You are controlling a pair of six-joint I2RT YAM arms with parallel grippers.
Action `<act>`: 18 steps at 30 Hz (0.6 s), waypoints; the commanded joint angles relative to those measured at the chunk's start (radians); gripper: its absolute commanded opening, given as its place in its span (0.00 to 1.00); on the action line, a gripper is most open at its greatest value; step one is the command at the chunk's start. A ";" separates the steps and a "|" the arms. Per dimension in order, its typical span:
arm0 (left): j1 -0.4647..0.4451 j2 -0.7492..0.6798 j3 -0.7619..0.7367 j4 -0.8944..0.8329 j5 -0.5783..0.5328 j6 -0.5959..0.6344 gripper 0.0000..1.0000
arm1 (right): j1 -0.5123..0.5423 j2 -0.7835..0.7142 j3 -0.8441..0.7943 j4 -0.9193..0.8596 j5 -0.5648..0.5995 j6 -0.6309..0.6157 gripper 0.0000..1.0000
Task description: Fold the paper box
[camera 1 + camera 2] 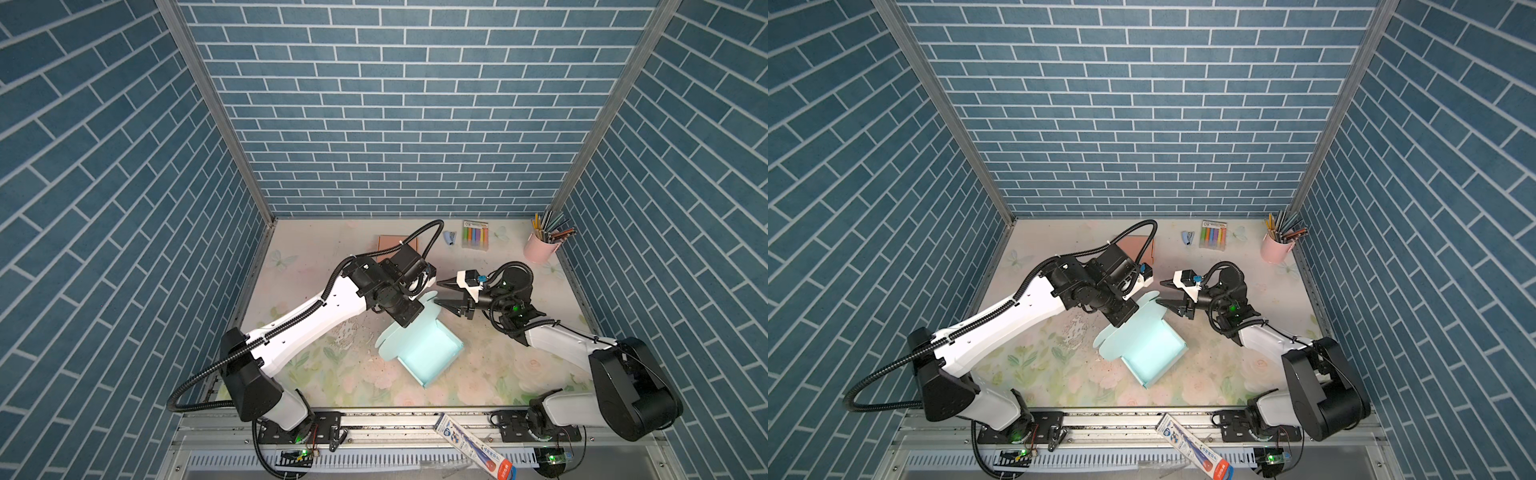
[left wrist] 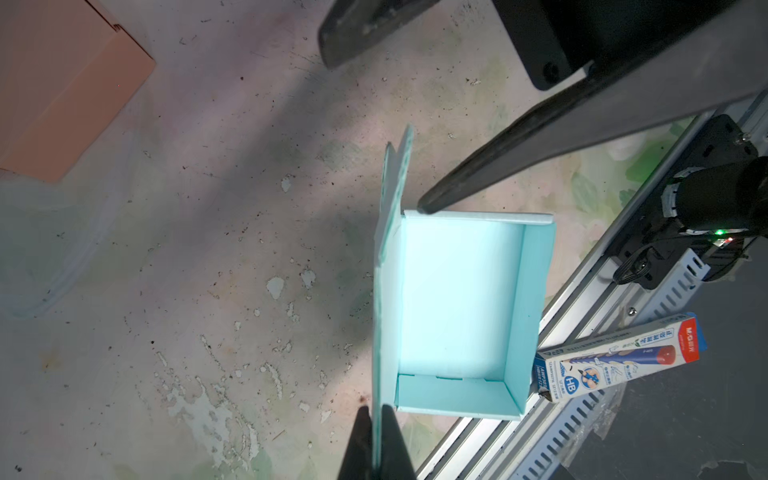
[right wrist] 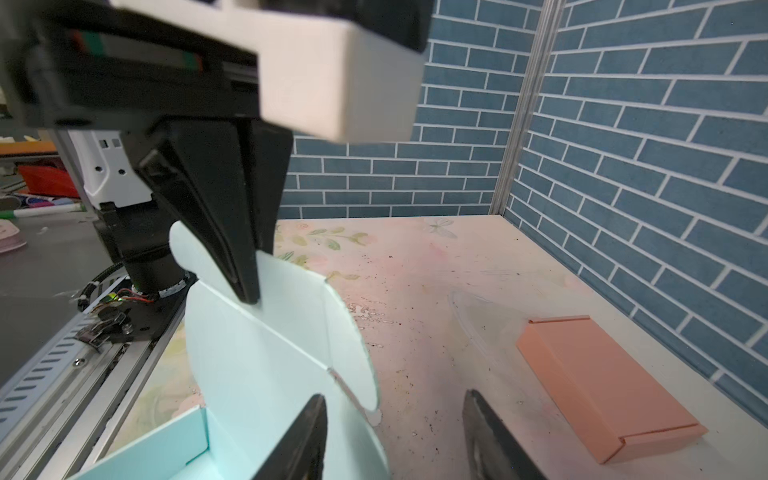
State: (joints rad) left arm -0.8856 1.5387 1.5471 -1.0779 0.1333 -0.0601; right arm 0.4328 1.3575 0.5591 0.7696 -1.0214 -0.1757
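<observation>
In both top views the box (image 1: 428, 353) (image 1: 1150, 353) is sitting near the middle of the worktop (image 1: 316, 257), turned at an angle, with its tray lying open to the camera. The lid (image 1: 433, 311) is rising from the far side, under the left arm's wrist. The right claw (image 1: 442, 293) is hanging just beside that raised end. Its jaws are standing about half apart and holding nothing.

In the left wrist view the left claw (image 2: 376, 436) is pinching the lid, seen edge-on here, with both jaws pressing tight on the card. The tray walls are standing on every side that shows, with crisp corners and tabs sitting in slots along one wall. One right finger (image 2: 519, 149) is pointing sideways close to the raised lid's flap, well above the tray. Whether it is touching, I cannot tell.

In the right wrist view the lid is standing nearly upright. It is pale blue, smooth and sharply creased, with a rounded flap at each side. The near flap (image 3: 353, 357) is lying between the right fingers (image 3: 301, 440), which are not yet gripping it.

The tray looks finished, so the job is probably past halfway. What seems left is folding both flaps inward, bringing the lid down and tucking it into the tray.
</observation>
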 commanded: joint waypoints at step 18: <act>-0.016 -0.077 -0.023 -0.037 -0.062 0.065 0.00 | 0.142 0.043 0.059 -0.154 0.061 -0.227 0.36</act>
State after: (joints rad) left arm -0.8955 1.4799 1.5288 -1.1168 0.0875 -0.0204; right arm 0.5671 1.4044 0.6289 0.6510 -0.9813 -0.3389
